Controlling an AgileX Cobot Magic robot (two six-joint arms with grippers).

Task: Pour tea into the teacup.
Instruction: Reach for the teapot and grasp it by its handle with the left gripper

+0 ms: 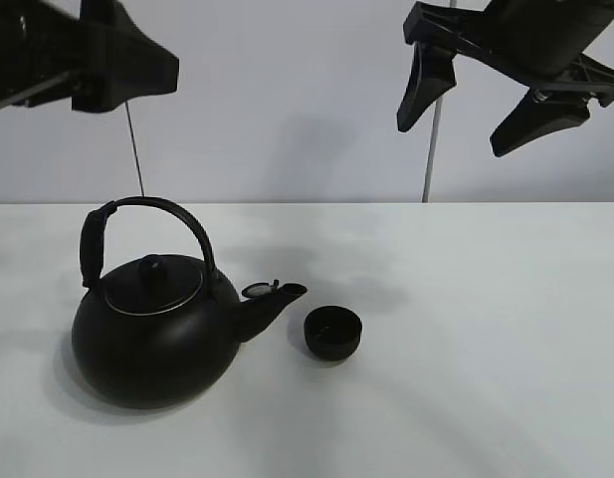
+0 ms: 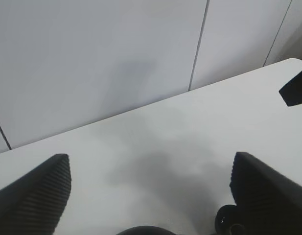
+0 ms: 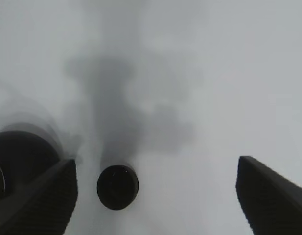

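Note:
The teacup is a small matte-black bowl standing upright on the white table, just right of the spout of the big black kettle. The kettle's arched handle stands up. My left gripper hangs high above the kettle at the top left. In the left wrist view the left gripper is open with the dark top of the kettle showing at the bottom edge between its fingers. My right gripper hovers high at the top right, open and empty. In the right wrist view the teacup lies below, between the right gripper's fingers, with the kettle beside it.
A pale wall with thin vertical seams rises behind the table's far edge. Nothing else stands on the white table. A tip of the right gripper shows at the edge of the left wrist view.

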